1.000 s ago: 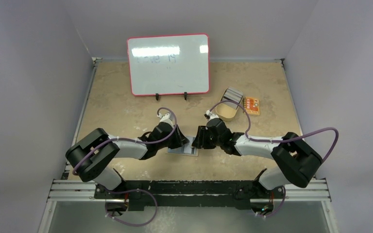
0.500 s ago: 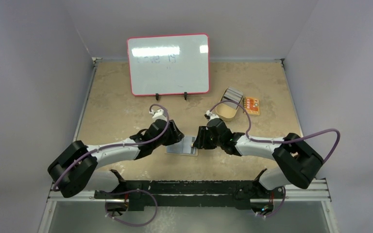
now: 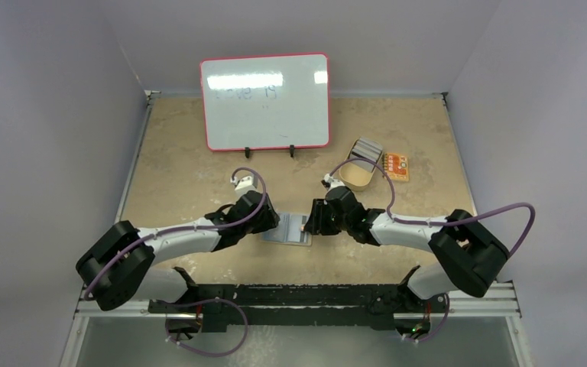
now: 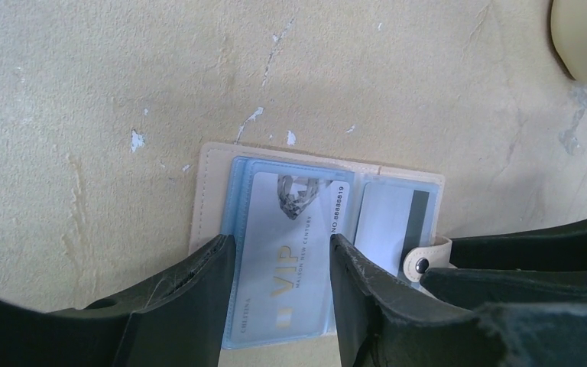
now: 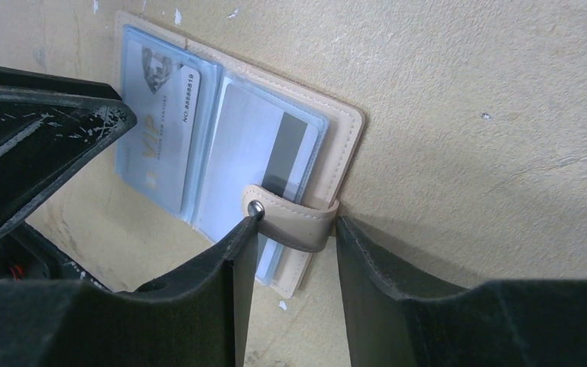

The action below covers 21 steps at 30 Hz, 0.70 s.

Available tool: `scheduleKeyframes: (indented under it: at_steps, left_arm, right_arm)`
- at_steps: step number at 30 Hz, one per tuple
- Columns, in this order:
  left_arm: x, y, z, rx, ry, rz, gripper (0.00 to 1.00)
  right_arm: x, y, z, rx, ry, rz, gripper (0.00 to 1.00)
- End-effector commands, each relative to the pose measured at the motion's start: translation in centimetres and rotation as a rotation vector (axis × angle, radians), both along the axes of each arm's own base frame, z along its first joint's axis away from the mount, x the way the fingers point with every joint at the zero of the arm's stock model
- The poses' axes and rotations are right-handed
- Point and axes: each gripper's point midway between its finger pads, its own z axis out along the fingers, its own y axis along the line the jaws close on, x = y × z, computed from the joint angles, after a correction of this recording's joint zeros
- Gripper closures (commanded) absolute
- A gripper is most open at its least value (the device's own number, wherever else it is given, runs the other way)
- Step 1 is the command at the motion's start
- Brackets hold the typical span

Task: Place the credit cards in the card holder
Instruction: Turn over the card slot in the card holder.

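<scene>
The tan card holder (image 3: 306,238) lies open on the table between my two grippers. In the left wrist view its left clear sleeve holds a light blue VIP card (image 4: 290,245) and its right sleeve a grey card with a black stripe (image 4: 394,222). My left gripper (image 4: 281,252) is open, its fingers standing either side of the blue card, just above it. My right gripper (image 5: 298,229) is closed on the holder's snap tab (image 5: 294,222), and its left fingertip touches the snap button. More credit cards (image 3: 367,148) rest in the oval dish.
A tan oval dish (image 3: 356,176) stands at the back right with an orange packet (image 3: 396,166) beside it. A red-framed whiteboard (image 3: 265,101) stands at the back. The dish's edge shows at the top right of the left wrist view (image 4: 585,38).
My left gripper has drawn back to the left, uncovering more of the card holder. The right gripper has stayed at the holder's right edge.
</scene>
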Motion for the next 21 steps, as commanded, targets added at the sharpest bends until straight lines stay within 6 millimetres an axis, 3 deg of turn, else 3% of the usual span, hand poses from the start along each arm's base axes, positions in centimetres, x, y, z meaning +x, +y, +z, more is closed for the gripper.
scheduleKeyframes:
  at_steps: [1, 10, 21]
  left_arm:
    - [0.4, -0.2, 0.2, 0.012, -0.022, -0.004, 0.52]
    - [0.2, -1.5, 0.0, -0.028, -0.004, -0.044, 0.52]
    - [0.1, -3.1, 2.9, -0.122, -0.025, -0.09, 0.52]
  right_arm:
    - [0.2, 0.4, 0.3, 0.007, -0.021, 0.02, 0.55]
    - [0.1, 0.4, 0.0, 0.005, -0.018, 0.025, 0.55]
    - [0.0, 0.2, -0.5, -0.008, -0.014, 0.021, 0.55]
